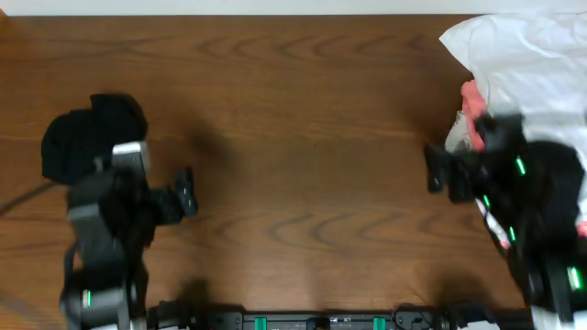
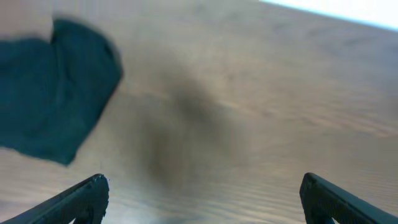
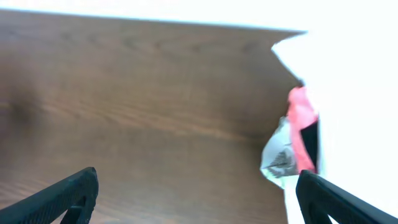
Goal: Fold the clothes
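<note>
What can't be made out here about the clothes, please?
Black garment: overhead, left arm covers its near edge; left wrist view blurs it.
White garment: cut off by the overhead's right edge.
Pink garment: mostly hidden by the white one; shape unclear.

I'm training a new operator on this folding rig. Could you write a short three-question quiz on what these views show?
1. True or false: the left gripper is shut on the black garment.
2. Which lies nearest the right gripper? A) the black garment B) the white garment and coral-pink garment C) a blue towel
3. Fill in: the black garment lies on the robot's ____ side of the table.

Key: 1 false, its jaws are open and hold nothing; 2 B; 3 left.
</note>
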Available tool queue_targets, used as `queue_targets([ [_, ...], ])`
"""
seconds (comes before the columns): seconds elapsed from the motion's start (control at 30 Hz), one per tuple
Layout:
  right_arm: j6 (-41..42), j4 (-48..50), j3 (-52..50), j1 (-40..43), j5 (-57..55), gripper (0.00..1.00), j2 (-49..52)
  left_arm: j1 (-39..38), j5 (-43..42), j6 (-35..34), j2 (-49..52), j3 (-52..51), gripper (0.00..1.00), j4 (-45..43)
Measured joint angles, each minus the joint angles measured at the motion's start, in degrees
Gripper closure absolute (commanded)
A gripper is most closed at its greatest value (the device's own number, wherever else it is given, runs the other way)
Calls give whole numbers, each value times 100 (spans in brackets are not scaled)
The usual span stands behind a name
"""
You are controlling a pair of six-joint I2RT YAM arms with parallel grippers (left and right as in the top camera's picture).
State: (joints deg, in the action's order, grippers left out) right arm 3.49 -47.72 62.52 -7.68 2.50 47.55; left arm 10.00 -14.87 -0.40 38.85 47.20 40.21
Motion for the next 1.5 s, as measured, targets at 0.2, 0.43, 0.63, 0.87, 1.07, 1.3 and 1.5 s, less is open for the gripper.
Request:
queue_targets([
  [0.2,223,-46,-1104,2,-442,1,-1685,0,-155,94,-1360,28,2,216],
  [0.43,358,-428,-2028,0,-442,1,-2212,0,-170,166,-1561,28,2,306],
  [0.63,376,-1368,-2179,0,-420,1,-2212,0,-170,175,-1561,28,2,330],
  [0.87,376,-1589,-2186,0,-402,1,-2212,0,-170,175,-1561,28,2,330],
  [1.07,376,-1589,-2186,0,-400,1,-2221,0,-170,175,-1561,28,2,330],
  [1.3,363,-1578,-2194,0,-402,1,-2675,0,-170,175,-1561,28,2,330],
  [1.5,236,-1169,-2723,0,-402,1,-3838,0,-170,175,-1561,28,2,330],
])
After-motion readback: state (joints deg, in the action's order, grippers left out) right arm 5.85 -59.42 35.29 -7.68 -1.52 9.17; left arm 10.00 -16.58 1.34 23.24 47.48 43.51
